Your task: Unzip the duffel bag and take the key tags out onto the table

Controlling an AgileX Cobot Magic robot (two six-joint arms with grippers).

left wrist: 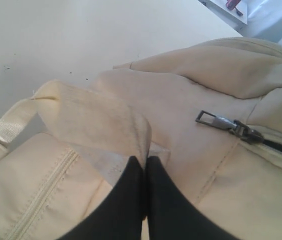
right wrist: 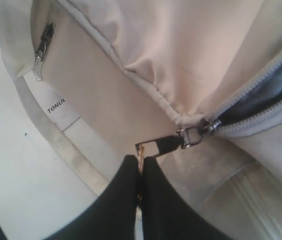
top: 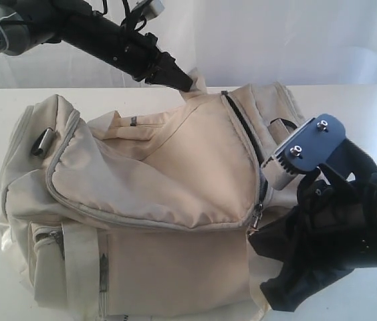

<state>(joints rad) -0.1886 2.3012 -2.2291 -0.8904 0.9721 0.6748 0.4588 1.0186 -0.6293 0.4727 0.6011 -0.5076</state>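
The cream-beige duffel bag (top: 155,180) lies across the white table (top: 349,107). My left gripper (top: 187,83) is at the bag's far top edge, shut on a fold of its fabric (left wrist: 131,127). My right gripper (top: 254,231) sits at the bag's near right end, shut on the dark metal zipper pull (right wrist: 161,146). The main zipper (top: 245,137) is parted along the bag's right side, showing dark grey lining (right wrist: 266,95). A second zipper pull (left wrist: 221,121) lies flat on the fabric near the left gripper. The key tags are hidden.
A closed side pocket zipper (top: 55,241) and a black D-ring (top: 43,142) are on the bag's left end. A pale webbing strap (left wrist: 11,125) trails onto the table. A printed label (right wrist: 56,106) lies under the bag. The right arm's blue bracket (top: 312,144) overhangs the bag's right end.
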